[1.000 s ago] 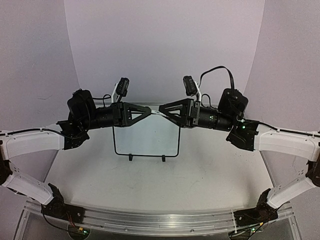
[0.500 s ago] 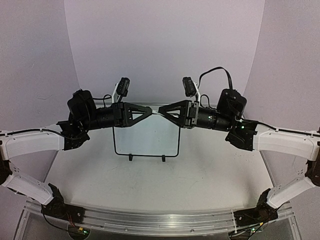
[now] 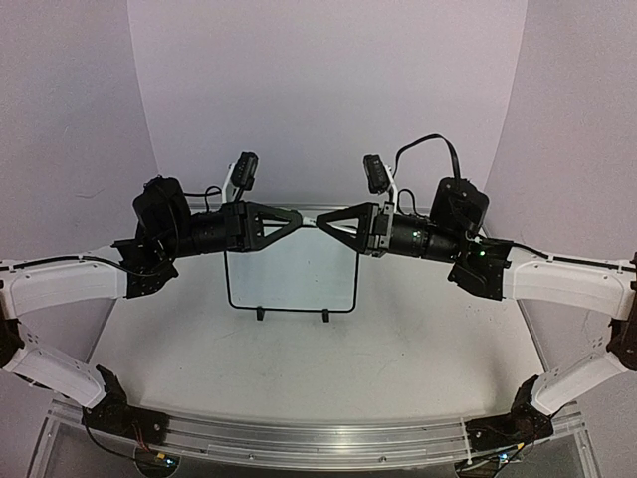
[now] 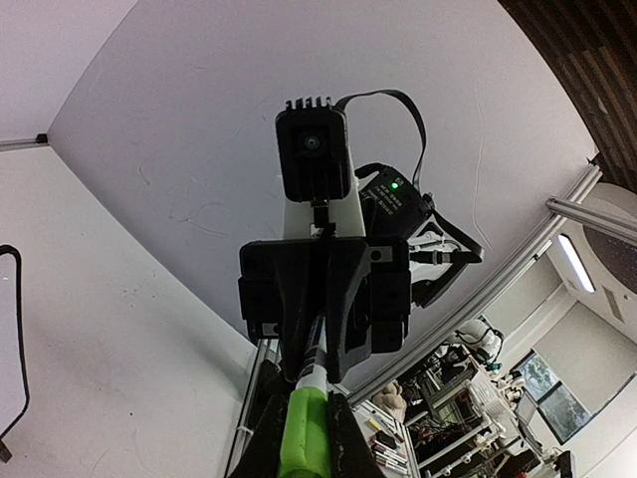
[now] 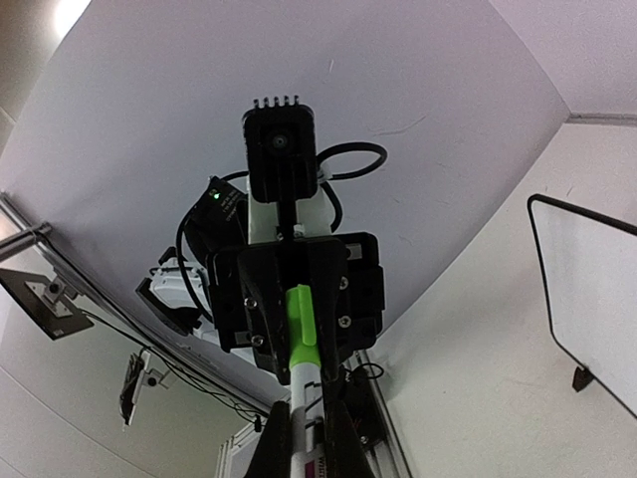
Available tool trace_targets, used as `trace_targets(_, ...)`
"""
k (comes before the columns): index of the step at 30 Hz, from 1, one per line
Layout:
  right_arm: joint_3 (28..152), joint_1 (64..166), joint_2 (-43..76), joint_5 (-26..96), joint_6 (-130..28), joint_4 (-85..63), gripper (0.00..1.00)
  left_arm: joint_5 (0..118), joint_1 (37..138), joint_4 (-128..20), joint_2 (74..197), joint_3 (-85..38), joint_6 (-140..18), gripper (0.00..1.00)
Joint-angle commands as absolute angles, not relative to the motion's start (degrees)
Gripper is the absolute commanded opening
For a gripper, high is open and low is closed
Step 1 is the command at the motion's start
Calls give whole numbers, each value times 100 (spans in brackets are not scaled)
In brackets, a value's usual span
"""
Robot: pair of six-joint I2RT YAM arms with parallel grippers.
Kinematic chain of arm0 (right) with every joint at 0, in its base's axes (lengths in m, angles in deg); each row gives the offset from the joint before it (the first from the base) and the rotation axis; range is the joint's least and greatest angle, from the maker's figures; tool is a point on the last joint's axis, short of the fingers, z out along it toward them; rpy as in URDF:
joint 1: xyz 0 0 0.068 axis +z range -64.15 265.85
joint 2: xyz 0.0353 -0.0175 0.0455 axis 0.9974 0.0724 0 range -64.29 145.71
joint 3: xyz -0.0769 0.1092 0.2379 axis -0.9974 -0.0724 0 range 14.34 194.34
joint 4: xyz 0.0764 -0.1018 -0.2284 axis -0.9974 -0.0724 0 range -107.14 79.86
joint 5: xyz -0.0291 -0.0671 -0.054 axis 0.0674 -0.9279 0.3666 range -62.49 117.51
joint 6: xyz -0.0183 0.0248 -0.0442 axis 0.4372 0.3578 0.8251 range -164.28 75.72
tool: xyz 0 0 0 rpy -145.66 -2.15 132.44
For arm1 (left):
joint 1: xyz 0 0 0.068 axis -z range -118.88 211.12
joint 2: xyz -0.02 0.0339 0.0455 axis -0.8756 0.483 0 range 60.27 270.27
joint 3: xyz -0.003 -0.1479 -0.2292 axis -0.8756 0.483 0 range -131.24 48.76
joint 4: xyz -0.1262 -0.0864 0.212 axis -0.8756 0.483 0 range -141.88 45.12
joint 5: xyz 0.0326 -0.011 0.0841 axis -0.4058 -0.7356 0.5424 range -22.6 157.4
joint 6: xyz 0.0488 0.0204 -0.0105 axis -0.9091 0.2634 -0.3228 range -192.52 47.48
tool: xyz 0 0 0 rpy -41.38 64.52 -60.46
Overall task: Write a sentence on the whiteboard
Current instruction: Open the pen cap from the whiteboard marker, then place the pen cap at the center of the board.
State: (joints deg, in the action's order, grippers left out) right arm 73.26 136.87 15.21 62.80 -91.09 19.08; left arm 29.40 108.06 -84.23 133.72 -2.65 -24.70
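The whiteboard (image 3: 289,279) stands upright on two black feet at mid-table; it shows again at the right edge of the right wrist view (image 5: 597,299). Its face looks blank, so the sentence is out of view. Above the board's top edge both grippers meet tip to tip with a marker (image 3: 310,223) bridging them. My left gripper (image 3: 297,219) (image 4: 304,408) is shut on the marker's green cap (image 4: 304,438). My right gripper (image 3: 321,221) (image 5: 304,418) is shut on its white barrel (image 5: 307,388), and the green cap (image 5: 302,319) sits in the opposite jaws.
An aluminium rail (image 3: 318,438) runs along the near table edge, with both arm bases on it. Purple backdrop walls close in the back and sides. The arms' forearms hang over the table on either side of the board.
My right gripper has shut on the marker's white barrel and edged slightly left toward the left gripper. The left gripper has stayed shut on the cap.
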Motion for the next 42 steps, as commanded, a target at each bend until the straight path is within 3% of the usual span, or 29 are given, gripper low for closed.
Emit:
trace_targets(1, 7361, 13759, 1459, 6273, -9110, 2134, 0, 3119, 10788, -8053, 13373, -461, -2636, 0)
trace_targets(13, 6903, 13265, 982, 6435, -9150, 2171, 0, 3340, 10431, -7882, 12825, -245, -2552, 0)
trace_targets(23, 6671, 12609, 559, 7068, -9217, 2106, 0, 3460, 9994, -6415, 12383, -197, -2940, 0)
trace_targets(30, 7240, 12643, 356, 5937, -7749, -407, 0, 4586, 9307, -3542, 12076, 204, -3369, 0)
trace_targets(33, 7211, 12645, 181, 5597, -7523, -673, 0, 5332, 9159, -2563, 12053, 463, -3537, 0)
trace_targets(42, 7264, 12653, 461, 5416, -7402, -748, 0, 5970, 8495, -2752, 12903, 1136, -3422, 0)
